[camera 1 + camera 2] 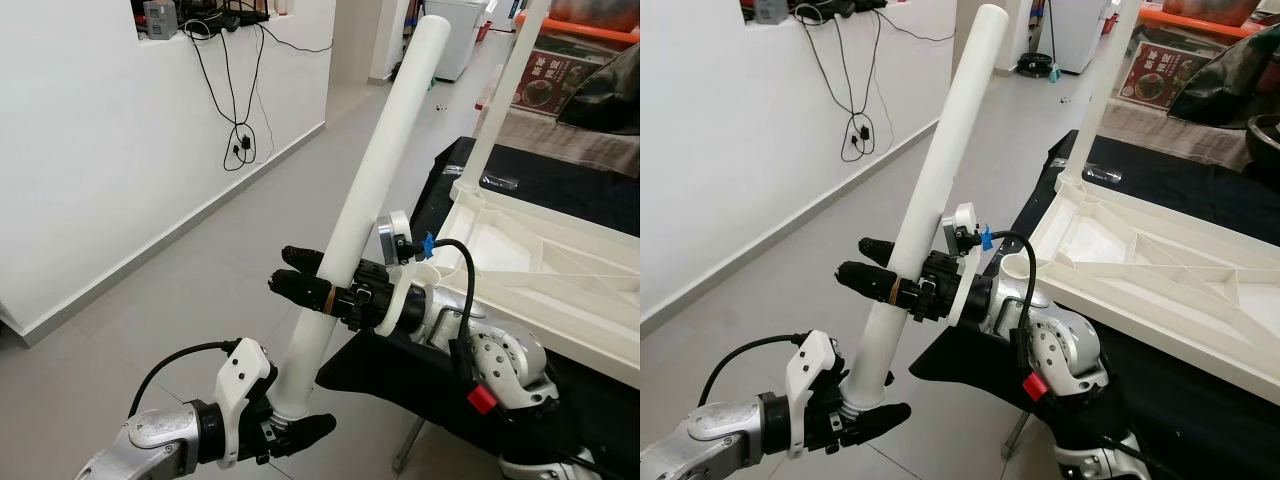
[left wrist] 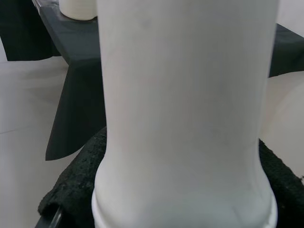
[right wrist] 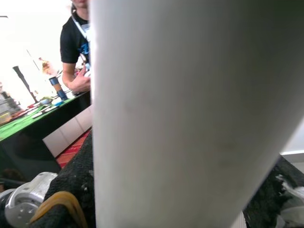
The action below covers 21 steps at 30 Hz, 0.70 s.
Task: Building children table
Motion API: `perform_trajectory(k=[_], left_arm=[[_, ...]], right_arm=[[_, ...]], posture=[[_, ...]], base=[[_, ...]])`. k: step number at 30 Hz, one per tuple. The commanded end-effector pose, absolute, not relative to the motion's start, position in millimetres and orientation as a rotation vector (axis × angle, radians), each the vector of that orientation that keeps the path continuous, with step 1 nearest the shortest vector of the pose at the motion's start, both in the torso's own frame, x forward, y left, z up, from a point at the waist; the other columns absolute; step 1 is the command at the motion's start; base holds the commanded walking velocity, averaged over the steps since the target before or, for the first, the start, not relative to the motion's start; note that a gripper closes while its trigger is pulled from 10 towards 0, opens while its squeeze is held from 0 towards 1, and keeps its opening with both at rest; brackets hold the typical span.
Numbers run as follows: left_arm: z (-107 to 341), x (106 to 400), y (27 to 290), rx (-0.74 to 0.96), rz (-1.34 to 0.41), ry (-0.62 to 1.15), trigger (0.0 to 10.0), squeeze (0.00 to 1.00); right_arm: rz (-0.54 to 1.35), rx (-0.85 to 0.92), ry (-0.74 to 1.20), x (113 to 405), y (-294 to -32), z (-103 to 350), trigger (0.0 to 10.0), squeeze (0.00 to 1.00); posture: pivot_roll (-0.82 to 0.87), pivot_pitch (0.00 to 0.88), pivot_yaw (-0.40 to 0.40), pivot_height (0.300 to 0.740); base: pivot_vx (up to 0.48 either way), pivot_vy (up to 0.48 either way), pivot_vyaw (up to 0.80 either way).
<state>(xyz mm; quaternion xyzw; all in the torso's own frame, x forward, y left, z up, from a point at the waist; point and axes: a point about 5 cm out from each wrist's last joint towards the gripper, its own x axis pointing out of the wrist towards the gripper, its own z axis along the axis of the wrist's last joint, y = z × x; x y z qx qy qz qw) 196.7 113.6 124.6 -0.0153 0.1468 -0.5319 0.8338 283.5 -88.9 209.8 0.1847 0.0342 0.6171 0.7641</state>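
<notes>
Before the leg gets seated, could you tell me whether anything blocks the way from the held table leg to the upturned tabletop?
Nothing visible does. Both the left gripper and right gripper hold the white table leg, tilted over the floor beside the upturned tabletop. An open corner socket sits close by.

Table leg [image 1: 370, 190]: plain white. Upturned table panel [image 1: 560, 262]: white, ribbed. Cloth [image 1: 560, 185] beneath it: black. Both grippers, left [image 1: 300, 428] and right [image 1: 300, 280]: black fingers on silver arms. Floor [image 1: 200, 270]: pale grey tiles. Wall [image 1: 90, 140]: white, black cables [image 1: 238, 120] hanging
</notes>
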Motion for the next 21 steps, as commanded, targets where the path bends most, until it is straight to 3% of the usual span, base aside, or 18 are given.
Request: perform_trajectory(k=[1,7,21], left_arm=[[127,190,110,-0.020,-1.186,0.321,10.0,0.00],[127,195,113,-0.009,-1.172,0.332,10.0,0.00],[127,204,107,0.008,-1.172,0.318,10.0,0.00]], right_arm=[[1.367,0.405,0.088,285,-90,213,10.0,0.00],[1.463,0.435,0.116,276,-92,217,10.0,0.00],[1.484,0.476,0.112,276,-88,220,10.0,0.00]], posture=[[0.11,0.023,-0.074,0.740],[0.10,0.026,-0.076,0.740],[0.10,0.025,-0.078,0.740]], base=[[0.000,0.000,0.00],[0.000,0.000,0.00],[0.000,0.000,0.00]])
